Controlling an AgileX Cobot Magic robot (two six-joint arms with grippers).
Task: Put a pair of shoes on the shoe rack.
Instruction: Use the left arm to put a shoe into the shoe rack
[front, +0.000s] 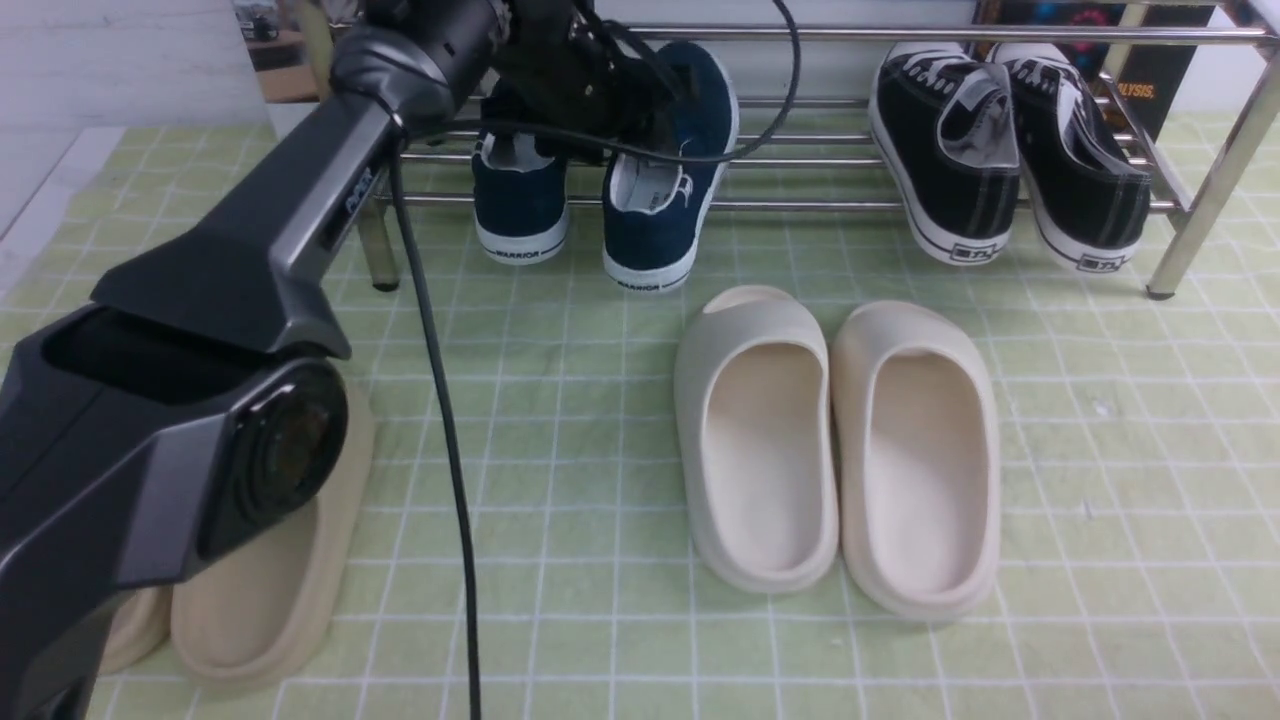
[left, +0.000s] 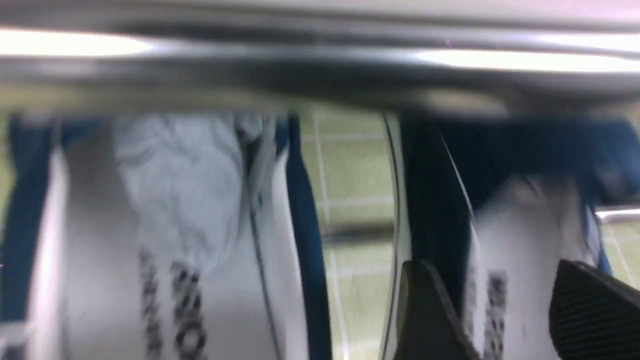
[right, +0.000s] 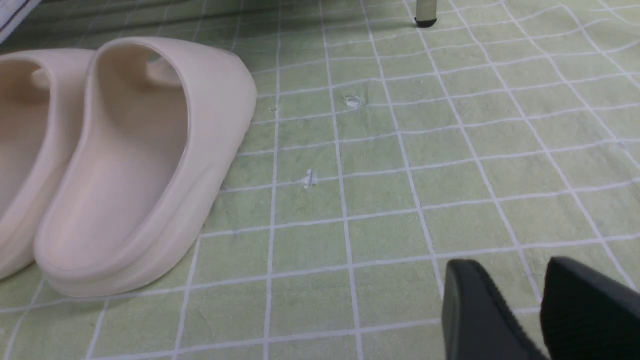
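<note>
Both navy slip-on shoes sit on the chrome shoe rack (front: 820, 205) at its left end, heels toward me: one (front: 520, 200) further left, the other (front: 660, 210) beside it. My left arm reaches over them, and the left gripper (front: 640, 130) hovers at the opening of the right-hand shoe. In the left wrist view its fingers (left: 425, 310) stand well apart, so the left gripper (left: 505, 310) is open, with that shoe's grey insole (left: 515, 235) showing between them. The other shoe (left: 175, 225) lies alongside. My right gripper (right: 520, 305) is open over bare mat and holds nothing.
Two black lace-up sneakers (front: 950, 140) (front: 1080, 150) fill the rack's right end. A cream pair of slides (front: 760, 440) (front: 920, 460) lies mid-mat. Beige slides (front: 270, 590) sit partly behind my left arm. A black cable (front: 440, 400) hangs from that arm. A rack leg (front: 1200, 200) stands at the right.
</note>
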